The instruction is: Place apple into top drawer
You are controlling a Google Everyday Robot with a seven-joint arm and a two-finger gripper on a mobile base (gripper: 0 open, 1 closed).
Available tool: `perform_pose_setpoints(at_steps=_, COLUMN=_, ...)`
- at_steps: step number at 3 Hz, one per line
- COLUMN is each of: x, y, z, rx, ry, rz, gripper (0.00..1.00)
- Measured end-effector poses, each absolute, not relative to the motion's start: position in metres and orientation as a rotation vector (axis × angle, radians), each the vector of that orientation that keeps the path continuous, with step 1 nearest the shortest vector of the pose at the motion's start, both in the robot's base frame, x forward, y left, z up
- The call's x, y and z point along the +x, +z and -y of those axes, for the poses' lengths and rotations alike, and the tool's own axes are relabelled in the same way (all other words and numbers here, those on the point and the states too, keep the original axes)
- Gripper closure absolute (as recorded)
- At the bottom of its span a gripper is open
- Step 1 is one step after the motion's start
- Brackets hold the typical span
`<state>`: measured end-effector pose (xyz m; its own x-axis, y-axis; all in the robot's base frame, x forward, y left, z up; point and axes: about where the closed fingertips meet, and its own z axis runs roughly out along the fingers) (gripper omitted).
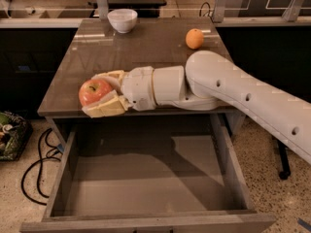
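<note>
My gripper (101, 92) is shut on the apple (93, 91), a red-orange fruit with a dark stem, clamped between the cream fingers (108, 107). It hangs over the front left edge of the table, just above the back left part of the top drawer (146, 178). The drawer is pulled fully open below the table, grey with a flat bottom and low sides, and nothing lies in it. My white arm (233, 91) reaches in from the right across the table front.
A white bowl (122, 19) stands at the table's back left and a small orange (194, 38) at the back right. The brown table top (141, 47) carries both. Black cables (39, 164) and a bag (7, 135) lie on the floor at the left.
</note>
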<state>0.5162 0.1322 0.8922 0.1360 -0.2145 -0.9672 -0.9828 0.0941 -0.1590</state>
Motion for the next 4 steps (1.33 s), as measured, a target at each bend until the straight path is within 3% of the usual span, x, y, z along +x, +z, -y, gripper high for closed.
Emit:
perform_pose_setpoints(at_steps=2, x=0.475, y=0.829, z=-0.08, rx=-1.303, ry=0.815, rz=-1.387, gripper=1.0)
perform_pose_setpoints(at_steps=4, x=0.473, y=0.784, z=-0.086, rx=-1.277, ry=0.847, rz=-1.432, gripper=1.0)
